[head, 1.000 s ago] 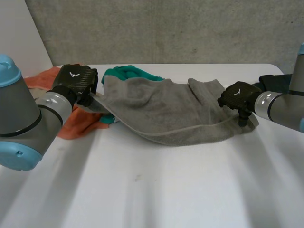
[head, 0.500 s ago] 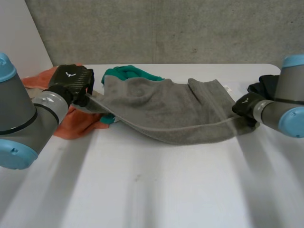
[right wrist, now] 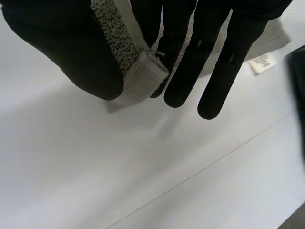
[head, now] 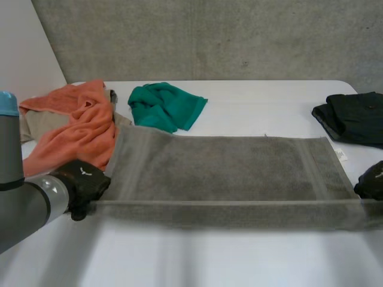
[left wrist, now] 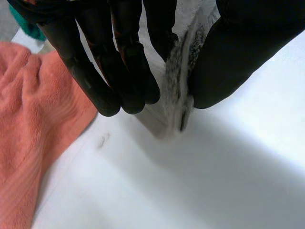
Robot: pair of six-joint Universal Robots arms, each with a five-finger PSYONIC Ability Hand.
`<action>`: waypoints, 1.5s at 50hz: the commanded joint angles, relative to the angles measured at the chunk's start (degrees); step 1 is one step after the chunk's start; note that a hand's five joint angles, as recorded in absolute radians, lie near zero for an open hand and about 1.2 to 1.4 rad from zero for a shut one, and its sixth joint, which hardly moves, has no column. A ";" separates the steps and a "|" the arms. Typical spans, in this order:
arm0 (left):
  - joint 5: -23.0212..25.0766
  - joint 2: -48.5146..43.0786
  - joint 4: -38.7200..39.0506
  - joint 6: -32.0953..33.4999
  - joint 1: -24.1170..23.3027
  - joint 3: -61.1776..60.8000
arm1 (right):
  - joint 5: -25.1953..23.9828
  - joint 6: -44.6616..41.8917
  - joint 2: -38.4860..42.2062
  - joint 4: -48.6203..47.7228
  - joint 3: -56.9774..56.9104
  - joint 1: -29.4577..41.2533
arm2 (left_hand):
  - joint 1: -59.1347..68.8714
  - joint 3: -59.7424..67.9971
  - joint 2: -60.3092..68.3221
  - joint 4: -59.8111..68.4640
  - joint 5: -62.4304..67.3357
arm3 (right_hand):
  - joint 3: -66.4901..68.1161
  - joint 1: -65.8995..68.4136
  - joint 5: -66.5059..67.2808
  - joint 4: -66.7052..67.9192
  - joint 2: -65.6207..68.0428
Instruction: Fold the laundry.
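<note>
Spread wide since half a second ago: grey towel [head: 227, 173], bunched up then, now stretched flat across the tabletop [head: 239, 257], near edge pulled taut between both hands. Pinched at its near left corner by the left hand [left wrist: 119, 57], fingers pressed against the thumb. Pinched at its near right corner by the right hand [right wrist: 62, 52], fingers likewise closed on the cloth. Along the far side: orange cloth [head: 78, 128] just beside the towel's far left corner, green cloth [head: 164, 104] near it, black garment [head: 353, 116] apart.
</note>
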 commanded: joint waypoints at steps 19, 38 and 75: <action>-7.71 -30.00 18.83 -4.03 -6.07 41.94 | 2.00 30.14 17.28 -31.74 -18.75 8.34 | 13.52 11.95 11.41 11.43 13.35 | 12.41 15.57 13.04 11.67 12.70; -9.21 -39.16 16.37 -5.07 -9.06 57.08 | 12.20 35.67 23.28 -46.17 -23.77 14.06 | -56.48 -58.05 -58.59 -58.57 -56.65 | -57.59 -54.43 -56.96 -58.33 -57.30; -3.93 -22.72 26.30 -18.70 -9.85 29.74 | -1.43 43.50 13.16 -48.89 5.06 2.19 | -56.48 -58.05 -58.59 -58.57 -56.65 | 12.41 15.57 13.04 11.67 12.70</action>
